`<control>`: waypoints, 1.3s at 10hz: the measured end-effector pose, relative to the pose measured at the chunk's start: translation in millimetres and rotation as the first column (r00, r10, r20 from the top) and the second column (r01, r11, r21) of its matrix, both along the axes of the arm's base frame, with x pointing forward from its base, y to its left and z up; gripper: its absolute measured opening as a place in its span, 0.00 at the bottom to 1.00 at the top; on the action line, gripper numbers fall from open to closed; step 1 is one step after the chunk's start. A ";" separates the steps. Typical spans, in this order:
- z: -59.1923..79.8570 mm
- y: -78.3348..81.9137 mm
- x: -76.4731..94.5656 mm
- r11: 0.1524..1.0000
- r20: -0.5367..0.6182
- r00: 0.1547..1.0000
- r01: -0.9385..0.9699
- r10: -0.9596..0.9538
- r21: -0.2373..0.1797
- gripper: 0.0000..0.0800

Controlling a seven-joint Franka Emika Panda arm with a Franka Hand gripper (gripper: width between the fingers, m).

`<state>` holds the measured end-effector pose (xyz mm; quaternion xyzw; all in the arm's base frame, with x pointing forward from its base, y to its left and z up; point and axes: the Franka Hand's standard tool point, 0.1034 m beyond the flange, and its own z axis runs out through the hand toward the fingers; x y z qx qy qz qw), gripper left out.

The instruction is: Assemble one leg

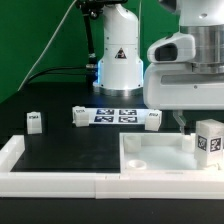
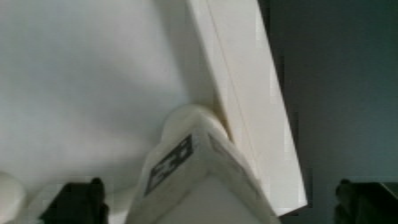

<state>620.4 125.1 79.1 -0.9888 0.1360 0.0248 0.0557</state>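
Observation:
A small white leg (image 1: 208,138) with a black-and-white tag stands at the right corner of the large white square tray-like piece (image 1: 150,160). In the wrist view the leg (image 2: 199,165) sits against the tray's wall (image 2: 240,90). My gripper (image 1: 196,128) hangs over it. In the wrist view the gripper (image 2: 222,205) is open, with its dark fingertips (image 2: 80,200) wide apart on either side of the leg and not touching it. Three more legs stand on the black table: one at the exterior view's left (image 1: 33,121), one left of the marker board (image 1: 79,117), one right of it (image 1: 152,120).
The marker board (image 1: 115,115) lies flat at mid-table in front of the robot's base (image 1: 118,60). A white rail (image 1: 60,180) runs along the front edge and up the exterior view's left side. Cables hang behind the base.

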 end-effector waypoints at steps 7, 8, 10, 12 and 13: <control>-3.0 -8.2 1.1 0.872 0.056 0.870 -0.490 0.490 -0.023 0.81; -3.0 -8.3 1.1 0.871 0.056 0.870 -0.490 0.491 -0.024 0.81; -3.1 -8.7 1.2 0.872 0.056 0.870 -0.490 0.490 -0.024 0.42; -3.1 -8.6 1.2 0.888 0.053 0.886 -0.460 0.460 -0.023 0.36; -3.1 -8.6 1.2 0.889 0.053 0.887 -0.458 0.458 -0.023 0.36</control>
